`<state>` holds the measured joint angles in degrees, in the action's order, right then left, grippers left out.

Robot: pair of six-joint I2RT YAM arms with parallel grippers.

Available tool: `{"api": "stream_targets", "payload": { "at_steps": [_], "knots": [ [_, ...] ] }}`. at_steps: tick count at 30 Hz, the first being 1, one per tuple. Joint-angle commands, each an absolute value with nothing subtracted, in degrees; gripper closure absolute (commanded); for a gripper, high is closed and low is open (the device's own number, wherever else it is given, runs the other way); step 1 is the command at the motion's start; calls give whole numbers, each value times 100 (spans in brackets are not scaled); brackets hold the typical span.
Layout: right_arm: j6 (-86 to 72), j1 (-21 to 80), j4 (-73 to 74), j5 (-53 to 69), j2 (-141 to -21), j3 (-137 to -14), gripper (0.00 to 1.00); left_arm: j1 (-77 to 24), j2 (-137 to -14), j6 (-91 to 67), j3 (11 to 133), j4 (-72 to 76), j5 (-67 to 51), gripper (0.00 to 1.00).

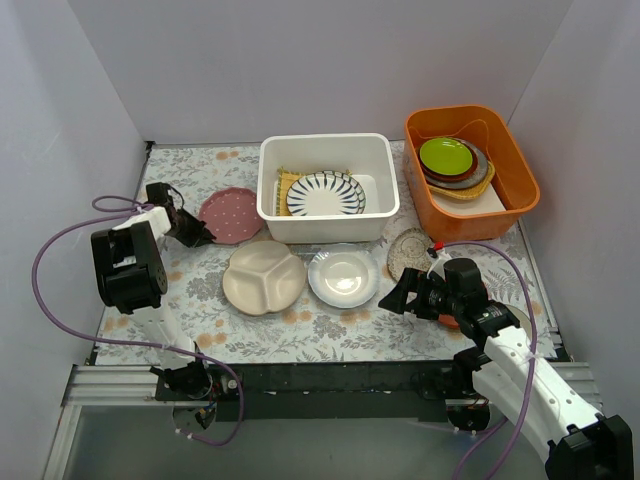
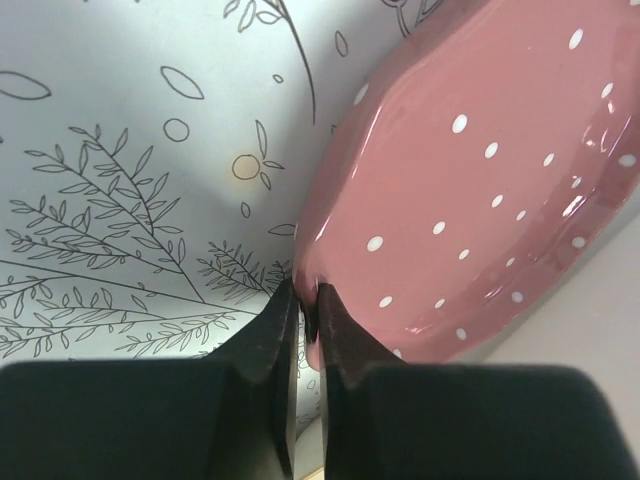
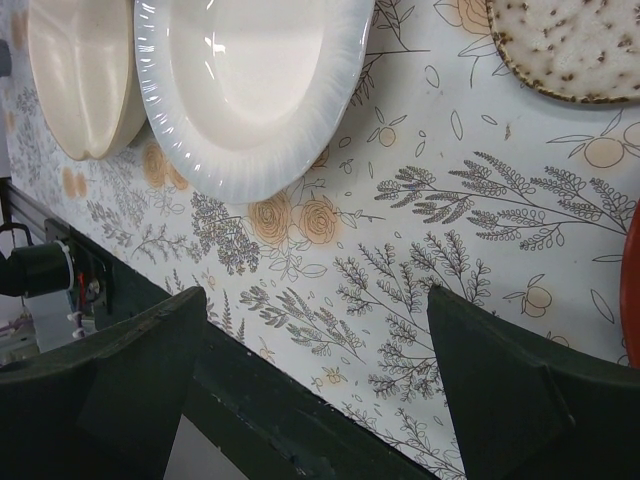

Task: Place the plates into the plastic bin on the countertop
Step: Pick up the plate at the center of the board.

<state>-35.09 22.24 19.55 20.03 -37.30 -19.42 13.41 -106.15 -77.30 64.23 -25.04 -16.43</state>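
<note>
The white plastic bin (image 1: 270, 200) stands at the back middle of the countertop (image 1: 330, 330) and holds a blue-striped plate (image 1: 326, 193). My left gripper (image 1: 203, 238) is shut on the near rim of the pink dotted plate (image 1: 232, 215), just left of the bin. The left wrist view shows the gripper (image 2: 308, 305) pinching that plate (image 2: 480, 180). The cream three-section plate (image 1: 264, 277), glossy white plate (image 1: 344, 275) and beige lacy plate (image 1: 410, 252) lie in front of the bin. My right gripper (image 1: 393, 298) hangs open and empty over the countertop, right of the glossy plate (image 3: 250, 80).
An orange tub (image 1: 520, 170) at the back right holds lime-green and brown dishes (image 1: 447, 156). A yellow mat (image 1: 288, 183) leans inside the bin. A red-brown plate's edge (image 3: 632, 290) shows by my right arm. The table's black front edge (image 3: 290, 420) lies below the right gripper.
</note>
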Motion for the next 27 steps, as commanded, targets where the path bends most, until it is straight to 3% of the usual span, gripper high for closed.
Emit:
{"api": "stream_targets", "payload": {
  "at_steps": [1, 27],
  "knots": [
    [-3410, 2241, 1846, 2004, -3727, -2074, 2, 1336, -10705, -7638, 6389, -2443, -1485, 100],
    [-3331, 2241, 1872, 2021, -3788, -2127, 2, 1819, -9835, -7752, 6908, -2918, -1555, 100]
  ]
}}
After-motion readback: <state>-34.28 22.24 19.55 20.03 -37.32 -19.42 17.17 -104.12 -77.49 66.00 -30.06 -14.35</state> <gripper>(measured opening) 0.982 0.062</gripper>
